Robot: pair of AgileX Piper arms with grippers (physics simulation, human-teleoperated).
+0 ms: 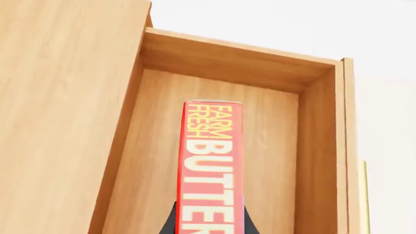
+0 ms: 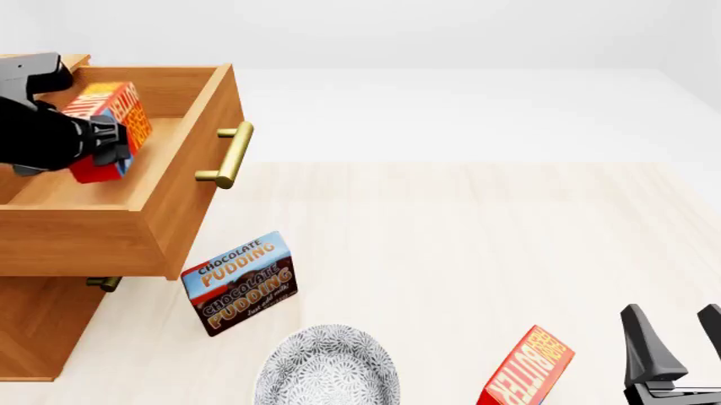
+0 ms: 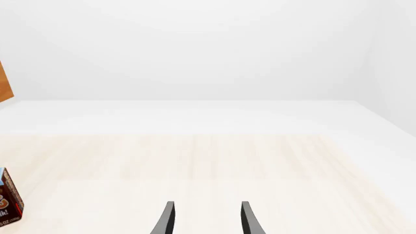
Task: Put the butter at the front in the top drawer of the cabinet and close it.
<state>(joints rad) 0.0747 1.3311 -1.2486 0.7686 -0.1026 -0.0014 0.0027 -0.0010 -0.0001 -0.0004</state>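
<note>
A: Left gripper (image 2: 104, 145) first. It's clamped on the butter (image 2: 107, 131), fingers on either side of the carton, held over the pulled-out top drawer (image 2: 169, 181).

B: Wrist view agrees?

A: Yes. The butter (image 1: 211, 165) stands edge-on between the dark fingers (image 1: 170, 222), red face with yellow "FARM FRESH BUTTER" lettering, bare wooden drawer floor (image 1: 273, 156) behind it. Whether it touches the floor, can't tell.

B: Drawer state?

A: Top drawer open, sticking out of the cabinet (image 2: 40, 325) toward the table's middle. Brass bar handle (image 2: 225, 156) on its front. A bit of a second handle (image 2: 104, 283) peeks out beneath the drawer.

B: Right gripper?

A: Right gripper (image 2: 676, 350) sits low at the front right of the table, jaws apart, holding nothing. In its own view the two fingertips (image 3: 167, 217) are spread over bare light wood table (image 3: 260, 161).

B: Other items?

A: Second butter carton (image 2: 528, 371) tilted, just left of the right gripper, not touching it. Chocolate Pudding box (image 2: 239, 283) stands near the drawer's front corner, on the table. Patterned grey-white bowl (image 2: 327, 367) at the front edge, between pudding box and second carton. Sliver of the pudding box (image 3: 8, 202) also at the right wrist view's edge.
</note>
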